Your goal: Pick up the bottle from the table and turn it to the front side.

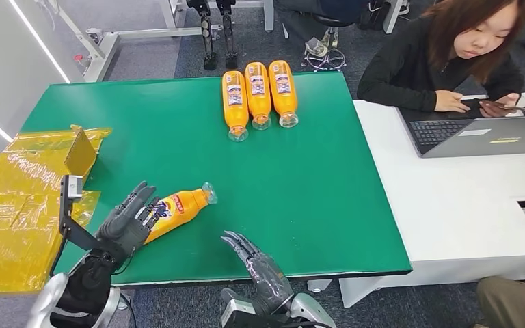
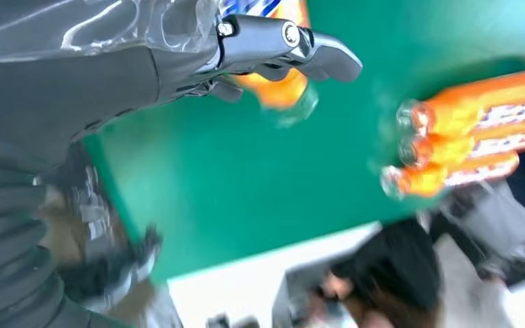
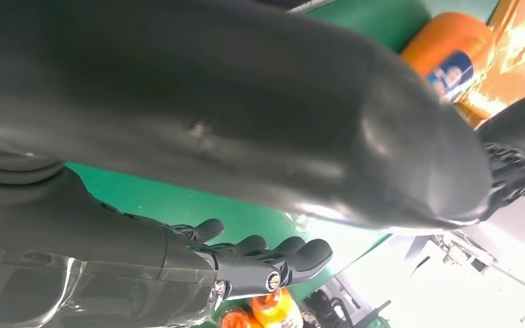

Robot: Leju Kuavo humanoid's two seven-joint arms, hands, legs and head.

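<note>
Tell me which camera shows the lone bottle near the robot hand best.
The head view: the whole bottle lies on the green table beside the left robot hand. Both wrist views catch just an orange part.

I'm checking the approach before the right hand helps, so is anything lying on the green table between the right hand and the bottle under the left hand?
Nothing visible does. Bare green table separates the right hand from the bottle, which lies on its side with the left hand on its base end. The three other bottles lie far off.

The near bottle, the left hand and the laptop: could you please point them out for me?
near bottle (image 1: 181,207), head view, orange body.
left hand (image 1: 128,222), head view, back of the hand.
laptop (image 1: 482,135), head view, grey lid.
</note>
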